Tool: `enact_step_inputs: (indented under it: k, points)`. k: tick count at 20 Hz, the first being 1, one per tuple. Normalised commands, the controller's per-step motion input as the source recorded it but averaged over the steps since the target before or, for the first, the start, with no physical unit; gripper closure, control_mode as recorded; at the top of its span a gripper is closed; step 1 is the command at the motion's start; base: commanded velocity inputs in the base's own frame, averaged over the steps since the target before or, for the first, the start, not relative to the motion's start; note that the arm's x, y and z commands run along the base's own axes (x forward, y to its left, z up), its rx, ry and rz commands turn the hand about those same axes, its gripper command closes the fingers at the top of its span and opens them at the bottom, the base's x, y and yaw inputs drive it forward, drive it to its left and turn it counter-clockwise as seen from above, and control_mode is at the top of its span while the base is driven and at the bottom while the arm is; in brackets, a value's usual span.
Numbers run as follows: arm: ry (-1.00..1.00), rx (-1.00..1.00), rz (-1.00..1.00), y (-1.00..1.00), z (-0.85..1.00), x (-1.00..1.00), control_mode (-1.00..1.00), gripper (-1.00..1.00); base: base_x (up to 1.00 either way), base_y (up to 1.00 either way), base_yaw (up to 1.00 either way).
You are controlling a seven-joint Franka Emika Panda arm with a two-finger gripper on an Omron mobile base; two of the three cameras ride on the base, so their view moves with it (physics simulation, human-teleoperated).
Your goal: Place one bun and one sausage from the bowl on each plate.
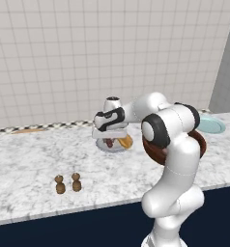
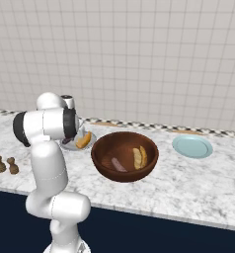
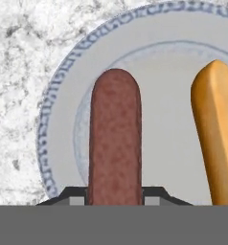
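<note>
In the hand view a reddish-brown sausage (image 3: 115, 134) stands between my finger tips, and my gripper (image 3: 115, 194) is shut on it just over the grey plate (image 3: 58, 95). A golden bun (image 3: 216, 134) lies on that plate beside the sausage. From the left base view my gripper (image 1: 109, 140) hangs low over the grey plate (image 1: 118, 148), with the bun (image 1: 126, 142) at its right. The dark wooden bowl (image 2: 124, 170) holds another bun (image 2: 140, 157) and another sausage (image 2: 118, 164). The pale blue-green plate (image 2: 192, 147) lies bare to the bowl's right.
Two small brown shakers (image 1: 60, 185) (image 1: 76, 182) stand on the marble counter (image 1: 39, 159) near its front edge, left of the arm. A tiled wall (image 1: 88, 58) runs behind the counter. My own arm hides part of the bowl (image 1: 153, 153) in the left base view.
</note>
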Motion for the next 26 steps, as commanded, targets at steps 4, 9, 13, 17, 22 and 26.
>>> enact_step_inputs:
  k: [4, 9, 13, 17, 22, 26]
  points:
    - [0.00, 0.00, 0.00, 0.00, 0.00, 0.00, -1.00, -1.00, 0.00, 0.00, 0.00]
    - [-0.04, 0.00, 0.00, 0.00, 0.13, -0.12, -1.00, -1.00, 0.00, 0.00, 0.00]
    - [-0.08, 0.00, 0.00, 0.00, 0.51, -0.28, -1.00, -1.00, 0.00, 0.00, 0.00]
    - [-0.02, 0.00, 0.00, -0.29, 0.60, -0.13, -1.00, -1.00, 0.00, 0.00, 0.00]
    - [0.00, -0.01, 0.00, -0.88, 0.33, -0.55, -1.00, -1.00, 0.00, 0.00, 0.00]
    - [0.00, -0.05, 0.00, -1.00, 0.09, -0.35, -1.00, -1.00, 0.00, 0.00, 0.00]
